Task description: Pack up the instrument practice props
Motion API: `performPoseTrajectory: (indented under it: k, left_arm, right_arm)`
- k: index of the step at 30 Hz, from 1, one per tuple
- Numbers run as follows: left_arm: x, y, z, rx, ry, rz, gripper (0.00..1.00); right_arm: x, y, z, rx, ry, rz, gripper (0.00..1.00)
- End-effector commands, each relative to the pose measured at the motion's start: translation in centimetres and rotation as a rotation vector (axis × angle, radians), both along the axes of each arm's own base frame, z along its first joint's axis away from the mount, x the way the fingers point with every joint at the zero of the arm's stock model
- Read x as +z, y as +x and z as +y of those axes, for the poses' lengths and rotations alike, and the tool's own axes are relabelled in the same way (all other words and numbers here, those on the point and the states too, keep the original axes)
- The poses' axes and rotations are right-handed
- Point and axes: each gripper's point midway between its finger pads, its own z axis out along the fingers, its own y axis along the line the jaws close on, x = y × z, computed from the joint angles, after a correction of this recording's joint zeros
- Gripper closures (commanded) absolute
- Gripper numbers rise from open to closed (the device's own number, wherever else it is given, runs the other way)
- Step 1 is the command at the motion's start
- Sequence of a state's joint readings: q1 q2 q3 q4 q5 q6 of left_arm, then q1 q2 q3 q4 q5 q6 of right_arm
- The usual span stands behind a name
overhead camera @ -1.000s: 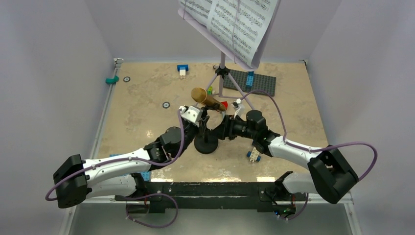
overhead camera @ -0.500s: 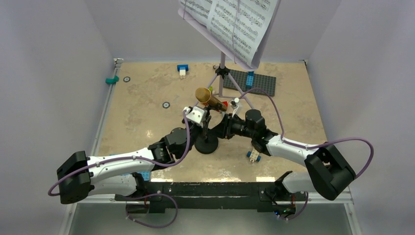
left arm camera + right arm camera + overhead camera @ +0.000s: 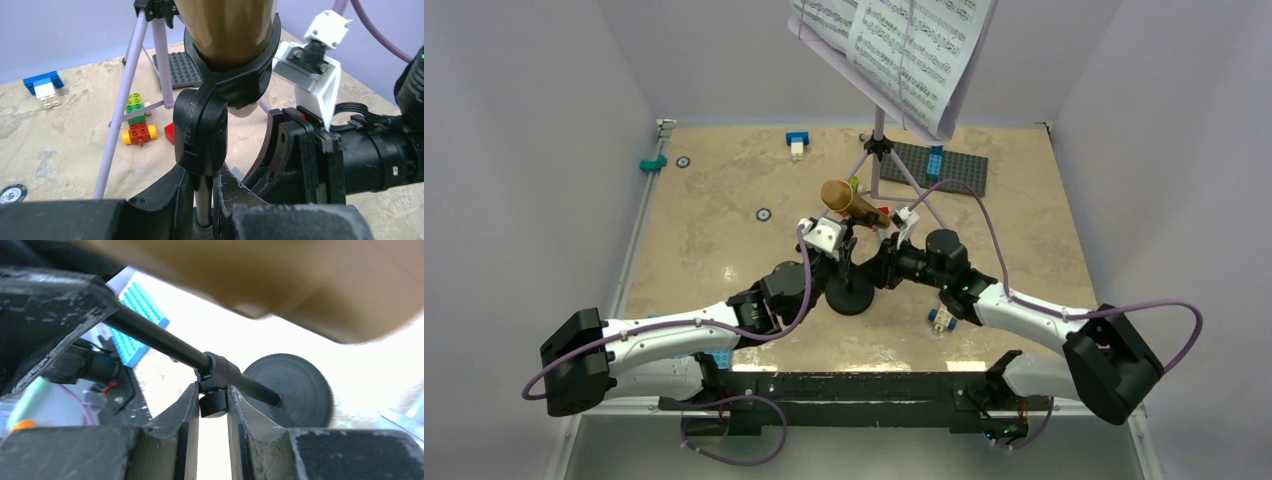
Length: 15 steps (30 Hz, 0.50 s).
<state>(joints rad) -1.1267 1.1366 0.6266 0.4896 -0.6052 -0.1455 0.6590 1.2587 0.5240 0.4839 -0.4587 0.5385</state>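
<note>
The small black mic stand stands upright mid-table on its round base point(image 3: 849, 297), with the gold microphone point(image 3: 844, 199) tilted in its clip. My left gripper point(image 3: 203, 176) is shut on the stand's thin pole point(image 3: 202, 205), just under the clip's joint point(image 3: 200, 131). My right gripper point(image 3: 212, 392) comes from the other side and is shut on the small knob of the pole's collar point(image 3: 213, 405); the base point(image 3: 292, 390) lies beyond. The tall lavender music stand point(image 3: 878, 150) stands behind, with white sheet music point(image 3: 894, 40) on its desk.
A grey baseplate point(image 3: 944, 166) lies by the tripod's legs. Loose toy bricks: a blue-white one point(image 3: 797, 143) at the back, a wheeled one point(image 3: 942, 318) near my right arm, a red-green-yellow stack point(image 3: 136, 124). Two small discs point(image 3: 764, 214) and a teal piece point(image 3: 654, 163) sit left. Walls enclose three sides.
My right gripper has closed from wide open onto the collar knob of the mic stand. The left arm edged forward a little, keeping its hold on the pole.
</note>
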Motion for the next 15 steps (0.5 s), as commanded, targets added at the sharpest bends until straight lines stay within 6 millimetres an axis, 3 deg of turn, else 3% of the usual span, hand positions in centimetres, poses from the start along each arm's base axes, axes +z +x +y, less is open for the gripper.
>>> performPoseTrajectory:
  k: [1, 15]
  left_arm:
    - [-3.1, -0.7, 0.0, -0.013, 0.057, 0.081, 1.0]
    - [-4.4, -1.0, -0.2, -0.033, 0.082, 0.112, 1.0]
  right_arm:
    - [0.5, 2.1, -2.2, -0.142, -0.16, -0.302, 1.0]
    - [-0.6, 2.4, -3.1, -0.357, -0.583, -0.754, 1.0]
